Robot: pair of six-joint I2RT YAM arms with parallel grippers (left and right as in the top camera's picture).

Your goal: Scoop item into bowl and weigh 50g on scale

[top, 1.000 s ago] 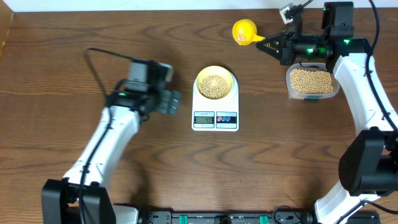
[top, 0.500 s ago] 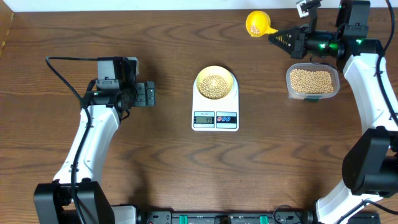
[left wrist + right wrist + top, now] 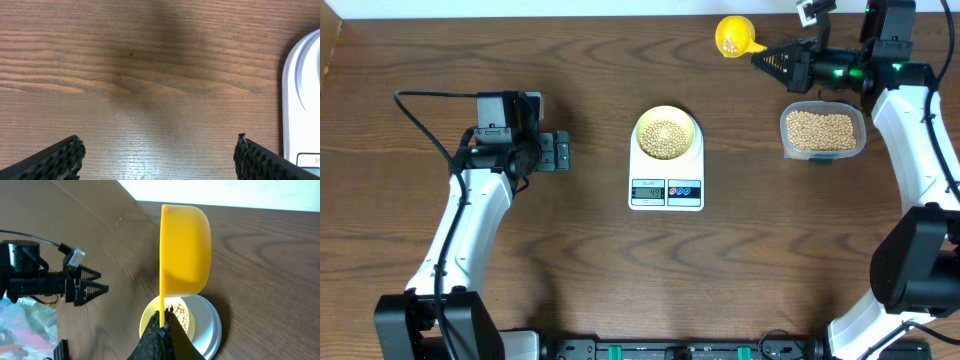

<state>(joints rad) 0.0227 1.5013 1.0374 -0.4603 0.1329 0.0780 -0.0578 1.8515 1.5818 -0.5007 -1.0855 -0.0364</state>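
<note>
The pale yellow-green bowl [image 3: 667, 133] stands on the white scale [image 3: 666, 190] at mid-table and holds a heap of beige beans [image 3: 665, 134]. More beans fill a clear tub [image 3: 822, 131] at the right. My right gripper [image 3: 761, 61] is shut on the handle of a yellow scoop [image 3: 733, 36], held near the table's far edge, up and left of the tub. In the right wrist view the scoop [image 3: 184, 250] rises above the shut gripper [image 3: 164, 317], with the bowl [image 3: 181, 317] behind it. My left gripper [image 3: 561, 152] is open over bare wood left of the scale [image 3: 301, 105].
The table's far edge runs along the top, just behind the scoop. A black cable [image 3: 420, 120] loops off the left arm. Bare wood lies between the left gripper and the scale.
The left arm pulled back to the left, away from the scale. The right gripper carried the scoop up and to the right, toward the far edge. Both have held still for the last half second.
</note>
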